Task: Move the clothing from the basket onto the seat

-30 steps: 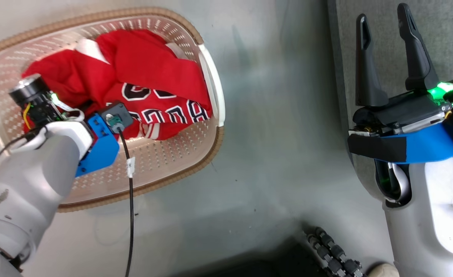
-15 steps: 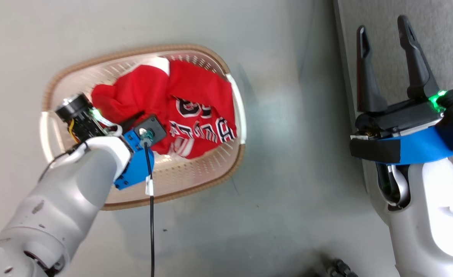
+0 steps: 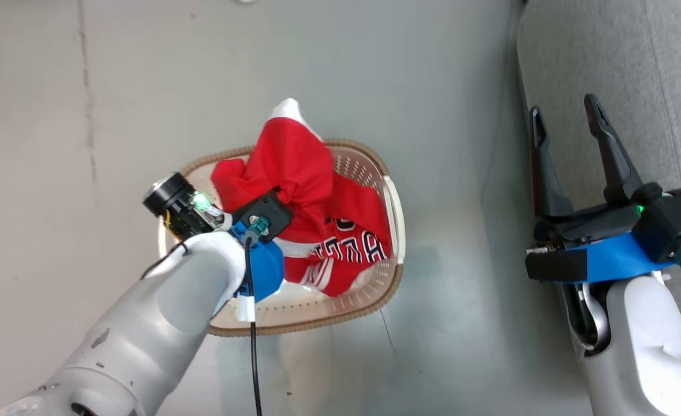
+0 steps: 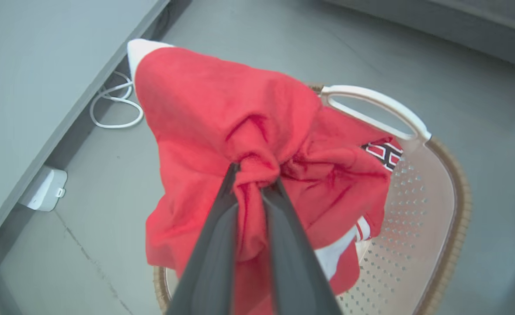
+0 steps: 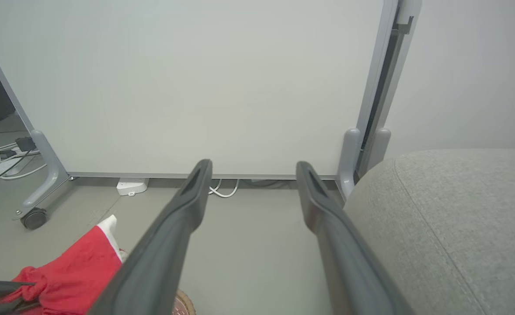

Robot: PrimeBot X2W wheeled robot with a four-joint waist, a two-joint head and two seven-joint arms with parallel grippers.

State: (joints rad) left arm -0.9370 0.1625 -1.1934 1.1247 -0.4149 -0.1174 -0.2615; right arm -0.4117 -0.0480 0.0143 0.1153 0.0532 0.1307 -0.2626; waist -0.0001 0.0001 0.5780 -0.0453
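Head view, looking down on a grey floor. My left gripper (image 4: 253, 173) has its two dark fingers pressed together on a bunched fold of the plain red garment (image 4: 222, 100), held above the cream basket (image 3: 392, 202) at the centre of the view. The lettered jersey (image 3: 352, 251) lies in the basket, at about 4 o'clock from my pinch, and touches the raised cloth; I cannot tell whether a fold of it is caught in my grip. My right gripper (image 3: 563, 107) hangs with its fingers spread and holding nothing, over the near edge of the grey seat (image 3: 618, 58), which lies at 3 o'clock from the basket.

As I judge it, the step in hand is lifting the garment clear. To do it well I should rise straight up until the hanging hem is above the rim and the white handle, then swing toward 3 o'clock. I should hold the pinch firm, since the fold is small and the cloth could slip. If the jersey drags, it may tip the light basket.

In the head view the garment's long axis runs from 12 to 6 o'clock. Its white-tipped corner points to 12 o'clock, past the far rim, and its lower folds trail down into the basket.
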